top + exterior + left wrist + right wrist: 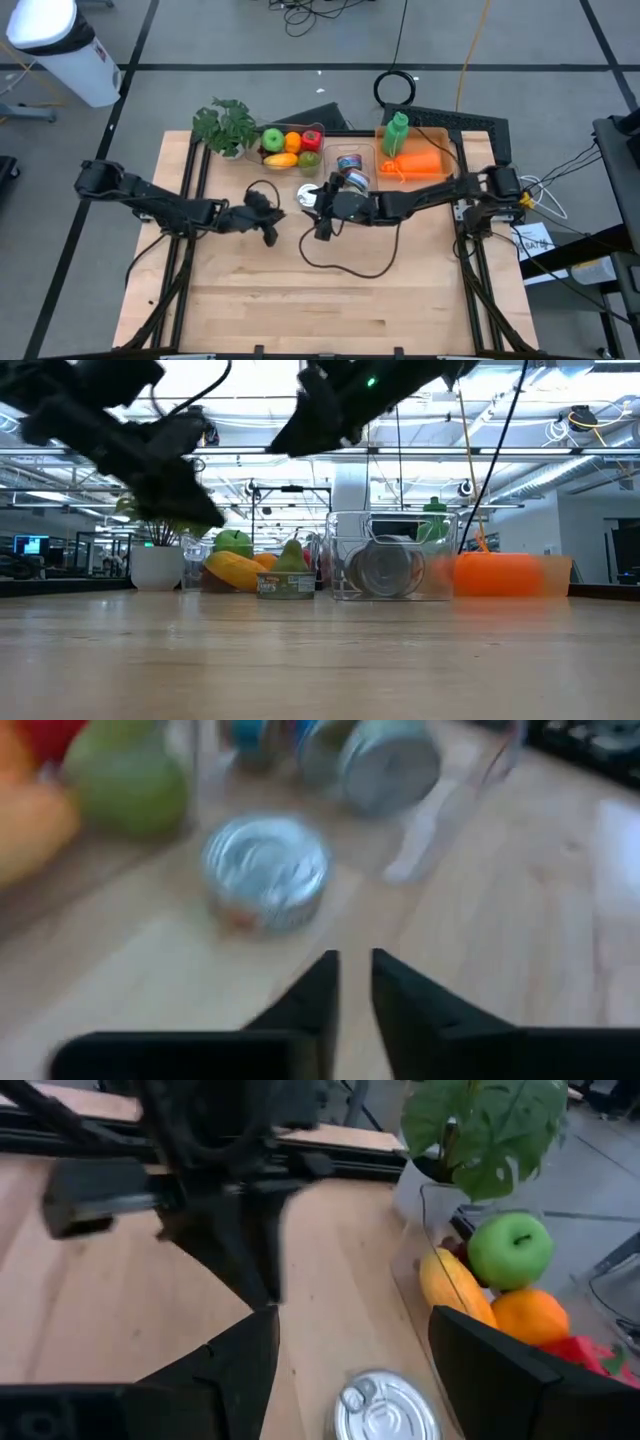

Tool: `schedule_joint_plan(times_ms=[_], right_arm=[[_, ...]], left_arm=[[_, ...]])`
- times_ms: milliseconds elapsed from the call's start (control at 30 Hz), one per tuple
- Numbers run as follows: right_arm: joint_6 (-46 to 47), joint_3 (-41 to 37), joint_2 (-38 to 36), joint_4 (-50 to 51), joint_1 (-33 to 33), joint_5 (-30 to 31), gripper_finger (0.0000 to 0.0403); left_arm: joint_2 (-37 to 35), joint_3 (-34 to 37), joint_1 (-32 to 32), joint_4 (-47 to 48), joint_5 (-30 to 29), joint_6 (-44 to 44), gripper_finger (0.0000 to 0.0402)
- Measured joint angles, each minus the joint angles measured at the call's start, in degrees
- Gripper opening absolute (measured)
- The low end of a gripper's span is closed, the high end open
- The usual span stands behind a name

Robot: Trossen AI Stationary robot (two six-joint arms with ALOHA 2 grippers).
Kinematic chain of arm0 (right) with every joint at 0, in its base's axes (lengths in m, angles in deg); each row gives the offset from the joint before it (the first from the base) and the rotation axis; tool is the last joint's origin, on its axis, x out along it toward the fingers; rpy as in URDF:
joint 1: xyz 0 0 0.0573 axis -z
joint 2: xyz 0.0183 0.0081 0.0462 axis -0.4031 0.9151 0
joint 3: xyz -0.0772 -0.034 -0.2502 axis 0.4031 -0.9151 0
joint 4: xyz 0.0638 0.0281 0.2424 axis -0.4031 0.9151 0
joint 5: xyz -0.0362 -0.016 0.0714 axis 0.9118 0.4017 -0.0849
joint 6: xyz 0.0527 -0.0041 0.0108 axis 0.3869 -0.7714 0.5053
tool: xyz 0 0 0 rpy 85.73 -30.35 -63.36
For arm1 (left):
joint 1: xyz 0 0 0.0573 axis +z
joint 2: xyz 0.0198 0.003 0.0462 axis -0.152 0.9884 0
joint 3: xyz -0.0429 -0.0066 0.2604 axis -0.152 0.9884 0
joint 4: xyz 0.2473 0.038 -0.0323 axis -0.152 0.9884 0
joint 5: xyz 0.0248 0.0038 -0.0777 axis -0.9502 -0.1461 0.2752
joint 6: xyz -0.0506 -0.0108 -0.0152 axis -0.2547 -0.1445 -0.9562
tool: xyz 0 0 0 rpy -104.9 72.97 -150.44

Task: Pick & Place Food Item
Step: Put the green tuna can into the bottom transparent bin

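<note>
The left arm reaches in from the table's left edge toward the middle, its left gripper (350,982) raised off the surface with the two dark fingers (312,992) nearly together, only a narrow gap between them. The right arm stretches in from the right side, its right gripper (350,1355) lifted too, jaws spread wide.

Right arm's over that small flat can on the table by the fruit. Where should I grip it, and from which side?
Grip the small can across its round side wall, coming straight down from above. It stands upright, lid and pull tab up, low and flat, so the rim gives little hold. The right gripper hangs open with its fingers still well above the can. The fruit sits close behind, so keep the fingers off that side.
</note>
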Motion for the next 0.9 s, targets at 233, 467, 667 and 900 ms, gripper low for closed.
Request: schedule_joint_plan(times_ms=[233,467,667,900], right_arm=[[0.5,-0.7,-4.7,3.2,-2.4,2.6,0.0238],[0.5,-2.1,-4.7,2.9,-3.0,6.3,0.023],[3.5,-3.7,-4.7,2.9,-3.6,6.1,0.0226],[4.6,-4.0,-4.8,2.7,-5.6,6.1,0.0226]], left_arm=[[8.0,-7.0,7.3,-7.1,-1.9,15.1,0.0189],[22.9,-12.9,12.7,-8.0,5.4,17.2,0.0209],[32.6,-15.4,13.1,-9.9,7.9,18.8,0.0174],[36.2,-15.8,10.1,-11.0,20.8,17.7,0.0122]])
